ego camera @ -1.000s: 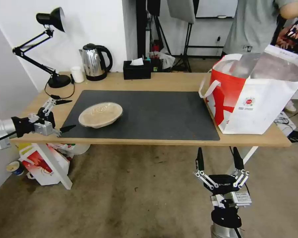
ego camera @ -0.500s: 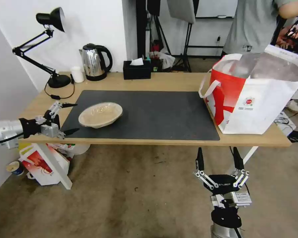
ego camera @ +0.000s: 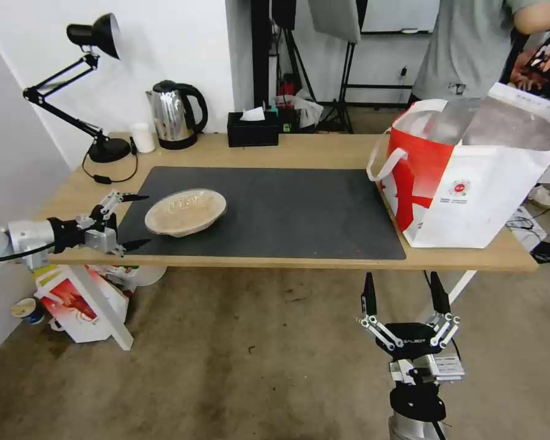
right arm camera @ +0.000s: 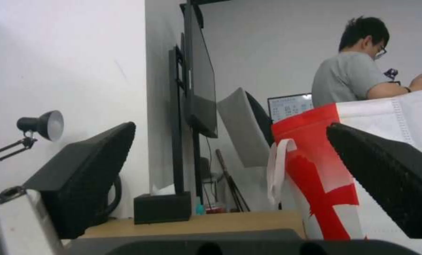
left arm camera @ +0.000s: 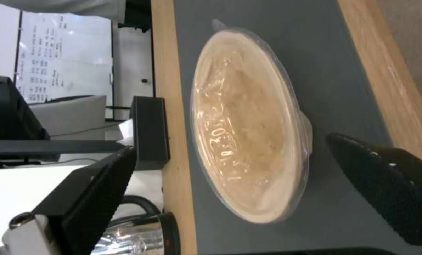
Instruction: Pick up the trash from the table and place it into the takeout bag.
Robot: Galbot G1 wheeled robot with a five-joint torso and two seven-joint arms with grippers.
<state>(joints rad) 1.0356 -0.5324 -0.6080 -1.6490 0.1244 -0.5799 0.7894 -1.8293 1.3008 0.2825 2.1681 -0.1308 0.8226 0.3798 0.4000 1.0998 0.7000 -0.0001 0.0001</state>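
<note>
A shallow oval tan lidded container (ego camera: 185,211) of trash lies on the left part of the dark mat (ego camera: 287,214) on the table (ego camera: 324,150). My left gripper (ego camera: 139,221) is open at the table's left front edge, its fingers (ego camera: 132,198) pointing at the container from a short way off, not touching it. The left wrist view has the container (left arm camera: 248,152) ahead between the two open fingers (left arm camera: 386,184). The red-and-white takeout bag (ego camera: 470,177) stands open at the table's right end. My right gripper (ego camera: 402,292) hangs open below the front edge, under the bag (right arm camera: 343,170).
At the back of the table stand a black desk lamp (ego camera: 98,91), a small white cup (ego camera: 143,137), a steel kettle (ego camera: 174,115) and a black tissue box (ego camera: 252,129). On the floor by the left leg sits a white box with red print (ego camera: 73,305). A person stands behind the bag.
My left gripper has moved right along the table's front edge toward the container, staying open. The right arm and the bag have not moved.
</note>
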